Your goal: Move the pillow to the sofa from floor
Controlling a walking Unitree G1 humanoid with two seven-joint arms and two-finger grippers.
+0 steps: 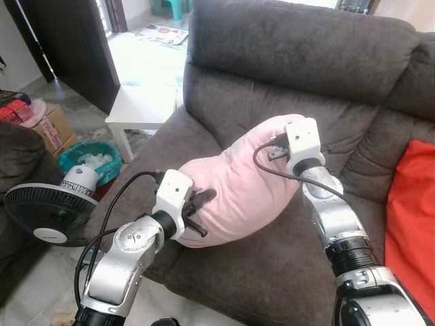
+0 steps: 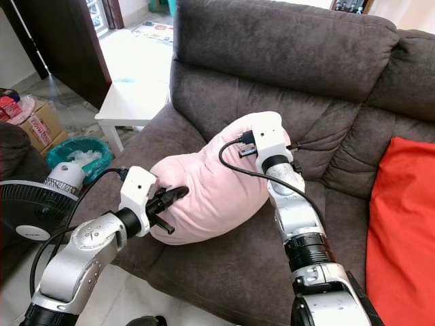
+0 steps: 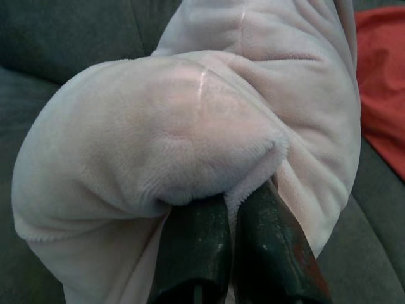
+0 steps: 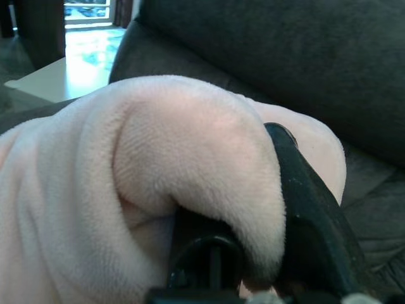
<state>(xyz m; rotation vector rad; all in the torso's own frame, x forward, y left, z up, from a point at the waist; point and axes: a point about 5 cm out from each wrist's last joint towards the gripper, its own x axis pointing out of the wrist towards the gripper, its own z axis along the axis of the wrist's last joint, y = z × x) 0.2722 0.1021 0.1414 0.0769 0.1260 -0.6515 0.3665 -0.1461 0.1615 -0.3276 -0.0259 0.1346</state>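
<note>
A soft pale pink pillow [image 1: 238, 183] lies bent across the seat of the dark grey sofa [image 1: 285, 61]. My left gripper [image 1: 201, 204] is shut on the pillow's near left end, fingers [image 3: 196, 253] pinching a fold of plush. At the pillow's upper right end my right gripper [image 1: 280, 144] is also shut on it, one black finger [image 4: 310, 202] wrapped by fabric [image 4: 190, 158]. The pillow [image 2: 204, 190] rests on the seat cushion between both arms.
A red cushion [image 1: 411, 224] lies at the sofa's right end. Left of the sofa stand a white low table [image 1: 139, 109], a teal basket [image 1: 88, 159], a black floor fan [image 1: 47, 214] and a cardboard box [image 1: 51, 129]. A dark door [image 1: 75, 41] is at the back left.
</note>
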